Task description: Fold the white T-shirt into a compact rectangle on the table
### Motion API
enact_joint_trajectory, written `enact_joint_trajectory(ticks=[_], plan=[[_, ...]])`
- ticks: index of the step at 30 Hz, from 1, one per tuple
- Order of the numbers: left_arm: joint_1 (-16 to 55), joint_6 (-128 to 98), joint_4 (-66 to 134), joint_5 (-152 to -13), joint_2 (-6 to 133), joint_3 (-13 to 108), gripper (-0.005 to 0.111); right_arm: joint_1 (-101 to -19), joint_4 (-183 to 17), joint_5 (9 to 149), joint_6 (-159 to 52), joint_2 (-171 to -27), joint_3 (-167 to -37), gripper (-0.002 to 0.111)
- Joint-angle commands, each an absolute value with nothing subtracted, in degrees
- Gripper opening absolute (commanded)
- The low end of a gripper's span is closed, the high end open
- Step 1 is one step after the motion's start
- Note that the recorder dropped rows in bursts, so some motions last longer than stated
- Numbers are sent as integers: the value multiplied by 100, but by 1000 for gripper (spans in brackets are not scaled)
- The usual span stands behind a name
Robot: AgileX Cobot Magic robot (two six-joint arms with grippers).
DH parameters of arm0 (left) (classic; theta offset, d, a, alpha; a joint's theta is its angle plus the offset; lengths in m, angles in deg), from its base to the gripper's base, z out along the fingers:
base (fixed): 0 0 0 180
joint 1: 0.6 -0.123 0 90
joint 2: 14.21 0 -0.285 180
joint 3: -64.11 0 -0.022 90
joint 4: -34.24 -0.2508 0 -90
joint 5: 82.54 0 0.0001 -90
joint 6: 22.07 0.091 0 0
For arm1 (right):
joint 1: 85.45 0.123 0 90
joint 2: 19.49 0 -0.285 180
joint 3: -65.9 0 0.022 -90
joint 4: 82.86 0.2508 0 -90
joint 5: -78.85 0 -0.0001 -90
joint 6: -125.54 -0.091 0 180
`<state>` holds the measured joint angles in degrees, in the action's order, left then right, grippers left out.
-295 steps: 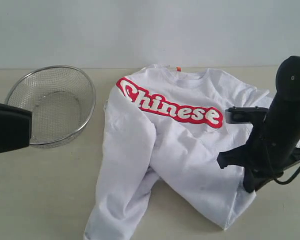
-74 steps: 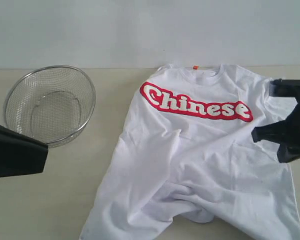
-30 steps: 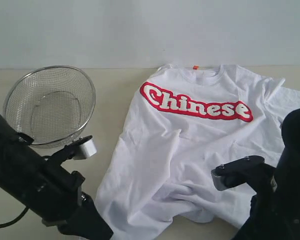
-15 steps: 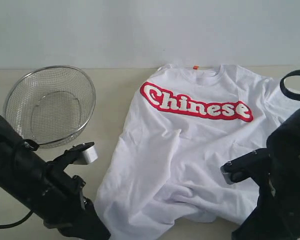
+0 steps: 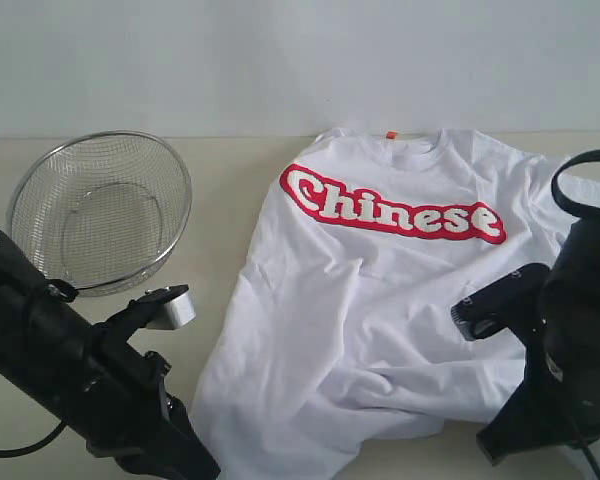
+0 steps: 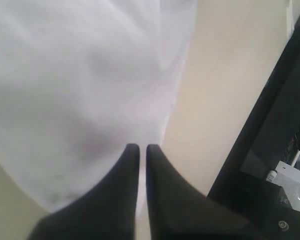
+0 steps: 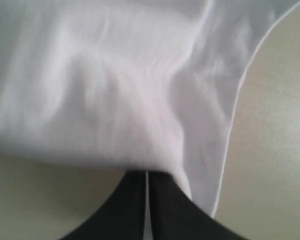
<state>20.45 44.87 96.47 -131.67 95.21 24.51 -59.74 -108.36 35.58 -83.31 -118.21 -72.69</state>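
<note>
The white T-shirt [image 5: 380, 290] lies face up on the table [image 5: 220, 175], red lettering band across the chest, orange neck tag at the far collar. Its near hem is bunched and wrinkled. My left gripper [image 6: 139, 146] is shut at the shirt's [image 6: 80, 90] near left hem, with a thin strip of white cloth between its fingers. My right gripper [image 7: 146, 172] is shut on the near right hem, and the shirt [image 7: 115, 85] drapes over its tips. In the exterior view both black arms come in at the near corners, left arm [image 5: 90, 380] and right arm [image 5: 570, 340], with the fingertips hidden.
A round wire-mesh basket [image 5: 100, 210] stands at the far left of the table, apart from the shirt. A pale wall rises behind the table. Bare table [image 7: 275, 150] shows beside the hem in the right wrist view.
The right arm has moved to the right and toward the near edge, and the shirt's near right hem has drawn back with it. The left arm has moved well down. Both grippers stay shut.
</note>
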Motion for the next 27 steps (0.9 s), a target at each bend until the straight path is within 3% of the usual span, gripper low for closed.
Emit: enact_joint_trajectory(ticks=[1,27], plan=[[2075,4521,9607,-13197,9519,2429,5,-5979,-11022,3478,-8452,-12075,-7247,0],[2075,4563,9607,-13305,9519,2429,5,-5979,-10384,2672,-7284,-12388,-7222,0]])
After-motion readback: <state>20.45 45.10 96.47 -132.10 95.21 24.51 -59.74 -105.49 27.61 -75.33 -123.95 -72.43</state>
